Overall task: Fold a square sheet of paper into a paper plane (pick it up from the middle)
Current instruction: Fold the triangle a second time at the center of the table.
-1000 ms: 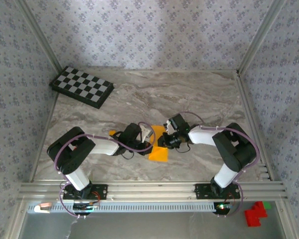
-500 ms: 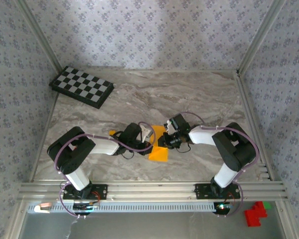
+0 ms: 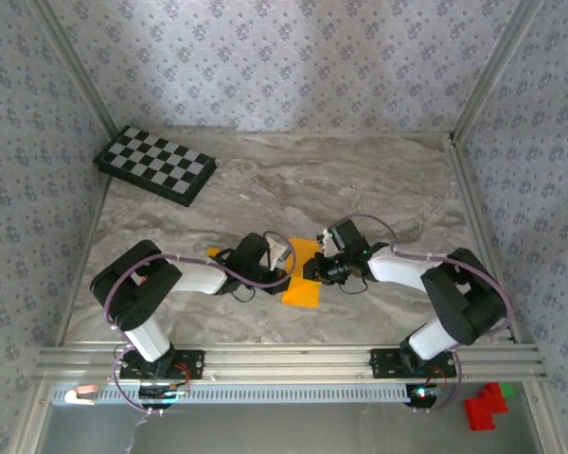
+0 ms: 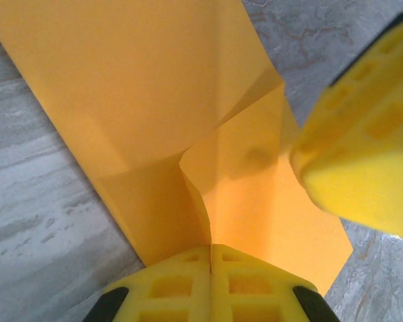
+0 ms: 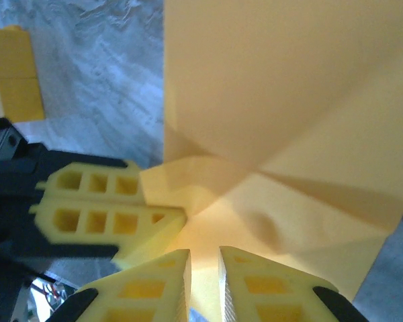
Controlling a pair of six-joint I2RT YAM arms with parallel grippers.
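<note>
Because a fold probably needed one fixed edge, the left end effector (image 4: 211, 253), at the bottom centre of its wrist view, was closed tight on the square sheet of paper (image 4: 141, 87). It raised a ridge while the rest lay on the worktop (image 4: 27, 201). Further right, the right end effector (image 5: 203, 261) stood over the sheet with a narrow slit; whether it gripped paper, I could not tell.

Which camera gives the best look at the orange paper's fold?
Left wrist: the paper shows its raised fold running into the shut left end effector. Right wrist shows creases close up; overhead, arms hide most of it.
</note>
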